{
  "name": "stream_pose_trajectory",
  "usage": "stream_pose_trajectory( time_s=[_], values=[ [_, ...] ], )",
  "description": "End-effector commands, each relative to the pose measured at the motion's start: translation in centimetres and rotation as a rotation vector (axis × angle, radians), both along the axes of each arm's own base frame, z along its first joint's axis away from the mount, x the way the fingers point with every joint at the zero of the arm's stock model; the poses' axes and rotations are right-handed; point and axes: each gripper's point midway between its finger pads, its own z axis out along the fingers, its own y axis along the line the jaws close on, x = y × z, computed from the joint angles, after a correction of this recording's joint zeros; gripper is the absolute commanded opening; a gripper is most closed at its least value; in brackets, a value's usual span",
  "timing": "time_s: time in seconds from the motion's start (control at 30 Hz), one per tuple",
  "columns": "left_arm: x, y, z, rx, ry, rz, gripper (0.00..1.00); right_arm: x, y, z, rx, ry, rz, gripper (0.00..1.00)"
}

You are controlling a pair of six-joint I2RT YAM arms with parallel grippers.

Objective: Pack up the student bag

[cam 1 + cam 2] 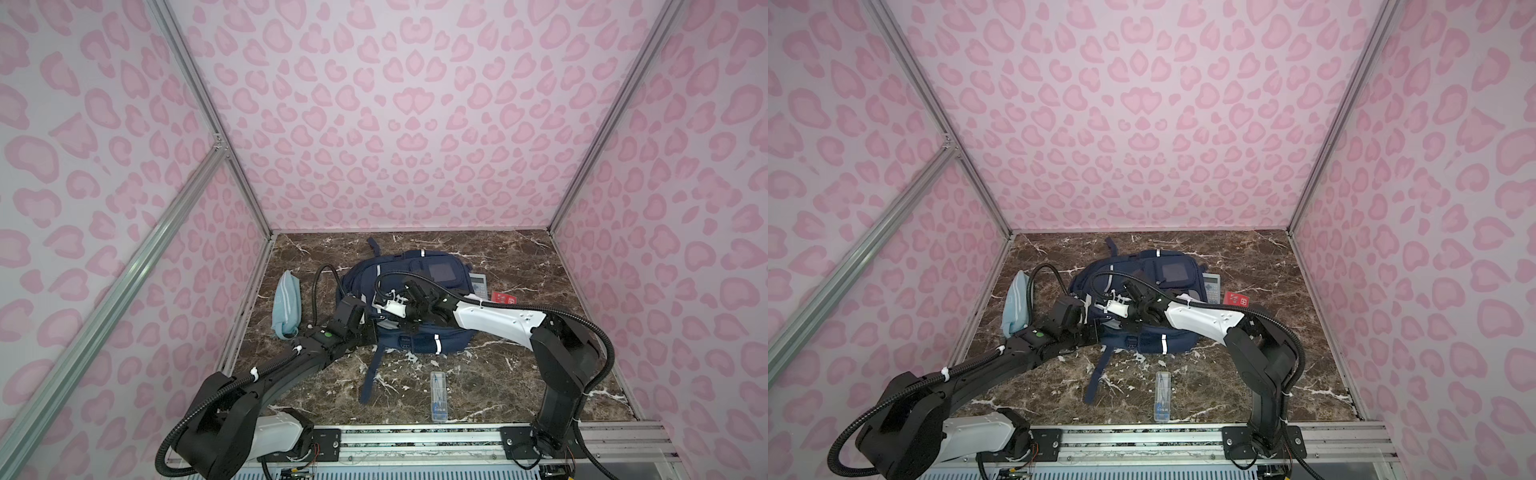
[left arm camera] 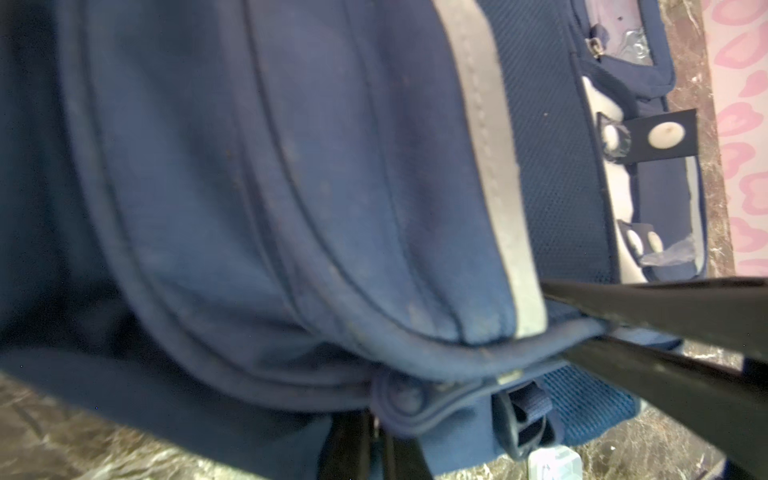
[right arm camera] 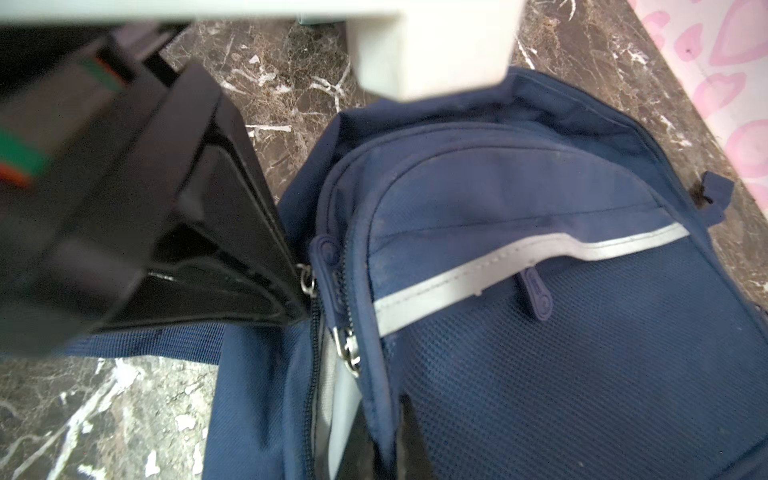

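Right claw [image 3: 374,432] pinches the bag [image 3: 540,353] at its pocket rim; left claw [image 3: 295,303] clamps a seam beside the zip [image 3: 309,284]. Opposed tugging may slip fabric or drag it.

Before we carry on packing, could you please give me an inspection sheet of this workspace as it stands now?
Surface: brown marble tabletop, white veins.
Job's things: student bag lies flat mid-table, one zip partly open.
Clutter: light-blue pouch left of bag; calculator and red card right of it; clear pen case in front.
Grippers: left end effector shut on the bag's zip edge; right end effector shut, apparently on its pocket flap.
Cables: black hoses, one arching over the bag.
Surroundings: pink heart-print walls, aluminium frame.
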Motion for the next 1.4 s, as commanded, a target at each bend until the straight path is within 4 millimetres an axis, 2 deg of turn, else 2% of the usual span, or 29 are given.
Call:
stream_pose_trajectory(
  time_s=[0.0,0.13,0.27,0.33,0.4,0.47,0.57,0.6,0.67,0.73,0.83,0.93,1.03,1.13,1.23,1.27,1.3,1.37],
  values=[
    [0.5,3.5,-0.9,0.115,0.025,0.086,0.03,-0.5,-0.6,-0.2,-0.007,0.017,-0.015,0.00],
    [2.6,6.7,-0.3,0.034,0.018,0.201,0.03,-1.6,-0.9,0.0,0.008,0.000,0.018,0.00],
    [4.7,9.8,2.4,0.016,-0.049,0.309,0.03,-1.4,-1.8,-0.2,-0.017,-0.019,0.037,0.00],
    [4.8,10.6,3.5,0.002,-0.068,0.331,0.03,-0.9,-2.1,0.0,-0.023,-0.033,0.038,0.00],
    [3.8,10.6,4.0,-0.008,-0.076,0.322,0.03,0.2,-2.5,0.3,-0.027,-0.067,0.015,0.00],
    [2.2,9.8,4.0,-0.046,-0.060,0.289,0.03,2.1,-3.2,0.6,-0.036,-0.107,-0.049,0.00],
    [-0.4,7.2,3.2,-0.117,-0.019,0.199,0.03,4.0,-4.2,1.2,-0.026,-0.117,-0.121,0.02],
    [-1.2,5.9,3.0,-0.139,-0.006,0.159,0.03,4.0,-4.2,1.5,-0.012,-0.112,-0.124,0.15],
    [-2.3,3.1,3.0,-0.181,0.014,0.072,0.03,3.0,-3.5,2.5,0.024,-0.118,-0.101,0.37],
    [-3.0,0.7,3.5,-0.213,0.029,0.000,0.03,1.0,-2.4,3.3,0.046,-0.140,-0.046,0.51],
    [-3.0,-1.5,4.7,-0.256,0.021,-0.060,0.03,-1.6,-1.1,3.8,0.067,-0.177,0.009,0.58],
    [-3.0,-2.3,5.8,-0.281,0.008,-0.083,0.03,-2.6,0.3,3.4,0.118,-0.170,0.030,0.60],
    [-3.2,-2.8,6.4,-0.300,0.011,-0.115,0.03,-2.4,1.5,2.2,0.090,-0.186,0.035,0.58],
    [-3.6,-3.0,6.4,-0.315,0.021,-0.130,0.03,-1.2,2.2,2.0,0.093,-0.204,-0.006,0.48],
    [-3.6,-3.2,6.1,-0.328,0.036,-0.129,0.03,-1.7,2.5,1.8,0.098,-0.184,0.024,0.19],
    [-3.3,-2.7,5.9,-0.309,0.036,-0.109,0.03,-2.1,2.3,1.3,0.086,-0.176,0.042,0.09],
    [-3.0,-1.9,5.7,-0.287,0.032,-0.083,0.03,-2.2,1.9,1.0,0.074,-0.176,0.050,0.03],
    [-1.7,0.8,5.0,-0.231,0.021,0.010,0.03,-2.5,0.8,0.2,0.051,-0.159,0.064,0.00]
  ],
)
